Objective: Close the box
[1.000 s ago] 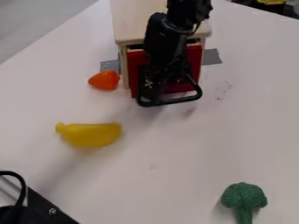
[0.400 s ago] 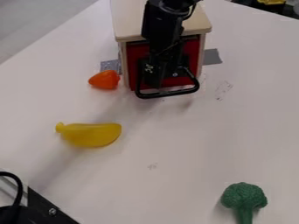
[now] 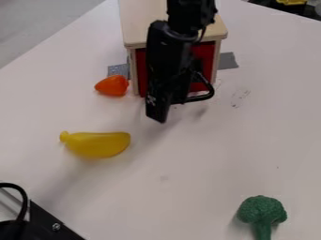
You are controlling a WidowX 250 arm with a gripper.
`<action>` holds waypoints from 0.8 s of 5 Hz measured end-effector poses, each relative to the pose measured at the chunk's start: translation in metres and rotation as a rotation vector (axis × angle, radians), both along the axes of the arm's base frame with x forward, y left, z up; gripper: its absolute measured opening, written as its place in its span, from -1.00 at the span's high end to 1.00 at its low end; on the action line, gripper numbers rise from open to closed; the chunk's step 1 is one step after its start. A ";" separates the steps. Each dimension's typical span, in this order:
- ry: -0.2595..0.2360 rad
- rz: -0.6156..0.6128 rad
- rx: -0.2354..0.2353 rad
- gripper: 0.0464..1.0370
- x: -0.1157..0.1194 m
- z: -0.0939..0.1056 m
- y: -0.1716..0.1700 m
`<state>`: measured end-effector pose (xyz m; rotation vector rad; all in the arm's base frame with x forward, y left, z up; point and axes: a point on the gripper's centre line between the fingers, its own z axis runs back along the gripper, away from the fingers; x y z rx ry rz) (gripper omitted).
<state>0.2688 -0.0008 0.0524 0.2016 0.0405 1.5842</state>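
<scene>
1. The wooden box [image 3: 139, 29] stands at the upper middle of the view on the pale table [image 3: 219, 154], its red front panel [image 3: 205, 58] set between the side posts and partly hidden by the arm.
2. A black looped handle [image 3: 210, 96] juts forward from the panel, low down.
3. The black gripper [image 3: 156, 118] hangs in front of the panel, pointing down, its tip lower in the view than the handle. How far open it is, and whether it touches or has hold of the handle, cannot be told.
4. An orange toy [image 3: 112, 86] lies just beside the box, on the view's left.
5. Nearer the camera lies a yellow toy banana [image 3: 97, 144], and a green toy broccoli [image 3: 262, 210] is at the lower right.
6. Grey tape [image 3: 227, 60] shows at both sides of the box.
7. A black metal part [image 3: 47, 224] occupies the lower-left corner.
</scene>
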 end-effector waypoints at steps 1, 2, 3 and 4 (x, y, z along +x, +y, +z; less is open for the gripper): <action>-0.019 -0.050 -0.003 -0.92 -0.008 0.010 -0.009; -0.068 -0.099 0.003 -0.92 -0.006 0.023 -0.009; -0.177 -0.269 0.049 -0.92 -0.001 0.054 -0.012; -0.180 -0.405 0.116 -0.92 -0.010 0.090 -0.016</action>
